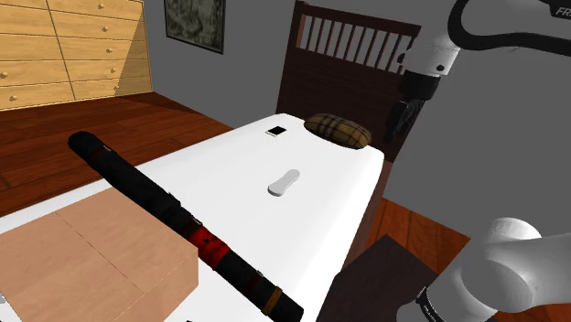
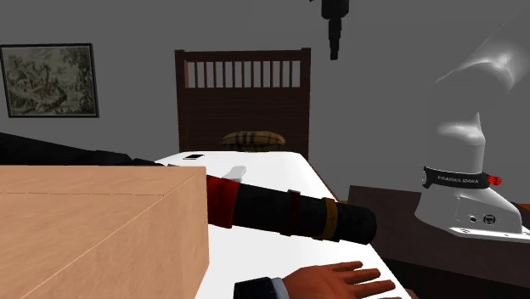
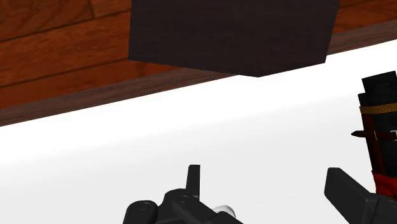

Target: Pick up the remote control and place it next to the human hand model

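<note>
The gripper (image 1: 398, 128) hangs high past the table (image 1: 229, 174) edge near the pillow (image 1: 339, 130). In the shoulder view it sits at 2 o'clock from the remote (image 1: 285, 183). Its 2 fingers (image 3: 193, 179) stand spread apart with nothing between them, seen in the wrist view over bare white tabletop.

The remote, drawn plain white, lies flat about mid-table. It is at 7 o'clock from the pillow and at 6 o'clock from a small black-and-white card (image 1: 275, 131).

A long black tube (image 1: 174, 215) with a red band and gold rings lies slantwise across the near part of the table, at 8 o'clock from the remote and apart from it. A box (image 1: 82, 256) stands just beside the tube.

In the second exterior view the hand model (image 2: 340, 278) lies flat at the table's near edge, at 6 o'clock from the tube's ringed end and well apart from the remote. A dark slatted headboard (image 2: 242, 93) stands behind the pillow.
</note>
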You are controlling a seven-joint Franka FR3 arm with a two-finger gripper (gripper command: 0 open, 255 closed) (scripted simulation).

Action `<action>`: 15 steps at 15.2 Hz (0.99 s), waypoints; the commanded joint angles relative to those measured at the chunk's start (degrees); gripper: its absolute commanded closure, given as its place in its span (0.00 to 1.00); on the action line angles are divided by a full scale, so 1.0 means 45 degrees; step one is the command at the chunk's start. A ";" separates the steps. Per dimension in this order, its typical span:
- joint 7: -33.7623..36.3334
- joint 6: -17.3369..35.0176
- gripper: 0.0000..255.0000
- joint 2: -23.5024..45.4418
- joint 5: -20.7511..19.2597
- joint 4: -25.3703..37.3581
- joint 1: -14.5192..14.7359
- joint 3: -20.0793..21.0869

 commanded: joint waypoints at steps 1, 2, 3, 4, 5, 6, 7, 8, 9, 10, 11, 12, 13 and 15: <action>0.0000 0.0000 0.00 0.0000 0.0000 0.0000 0.0000 0.0000; 0.0470 0.0398 0.00 0.0225 0.0133 -0.0167 -0.0083 0.0179; 0.0934 0.0798 0.00 0.0471 0.0261 -0.0314 -0.0169 0.0358; 0.1395 0.1200 0.00 0.0737 0.0379 -0.0440 -0.0253 0.0534; 0.1851 0.1602 0.00 0.1022 0.0490 -0.0546 -0.0338 0.0707; 0.2305 0.2004 0.00 0.1327 0.0592 -0.0633 -0.0423 0.0877; 0.2756 0.2405 0.00 0.1649 0.0683 -0.0699 -0.0509 0.1044; 0.3204 0.2805 0.00 0.1989 0.0765 -0.0745 -0.0596 0.1207; 0.3650 0.3201 0.00 0.2345 0.0836 -0.0771 -0.0685 0.1366; 0.4093 0.3593 0.00 0.2716 0.0897 -0.0777 -0.0780 0.1524; 0.4536 0.3981 0.00 0.3102 0.0945 -0.0765 -0.0872 0.1675; 0.4980 0.4363 0.00 0.3502 0.0978 -0.0733 -0.0962 0.1817; 0.5425 0.4739 0.00 0.3914 0.0997 -0.0683 -0.1052 0.1952; 0.6313 0.5467 0.00 0.4771 0.0996 -0.0527 -0.1238 0.2206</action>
